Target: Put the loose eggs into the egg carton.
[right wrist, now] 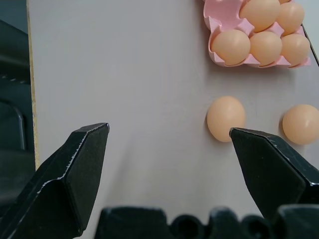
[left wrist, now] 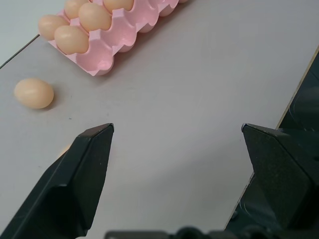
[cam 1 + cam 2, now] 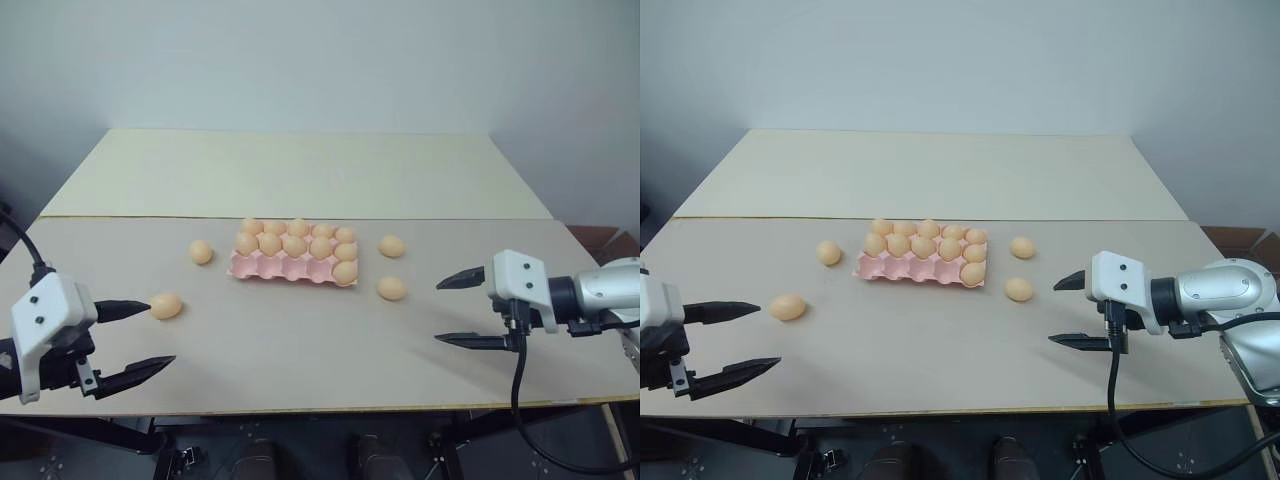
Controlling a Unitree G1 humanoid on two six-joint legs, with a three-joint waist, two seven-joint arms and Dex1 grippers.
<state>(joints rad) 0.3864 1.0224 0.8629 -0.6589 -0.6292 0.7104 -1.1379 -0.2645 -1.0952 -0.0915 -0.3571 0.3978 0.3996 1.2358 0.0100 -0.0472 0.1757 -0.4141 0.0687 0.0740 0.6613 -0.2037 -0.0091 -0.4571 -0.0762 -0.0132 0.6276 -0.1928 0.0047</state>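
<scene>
Egg carton [image 3: 292, 266] front cups empty (four loose eggs [image 3: 166, 305]).

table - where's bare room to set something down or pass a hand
Free: the far board behind the egg carton, and the near strip of table between the left gripper and right gripper. Crowded: around the carton, with loose eggs on both sides.

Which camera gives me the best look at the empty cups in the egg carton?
Left eye view: the whole egg carton shows, its near row holding four empty cups and one egg. Right eye view shows the same. Left wrist view catches one corner with empty cups; right wrist view shows an egg-filled corner.
</scene>
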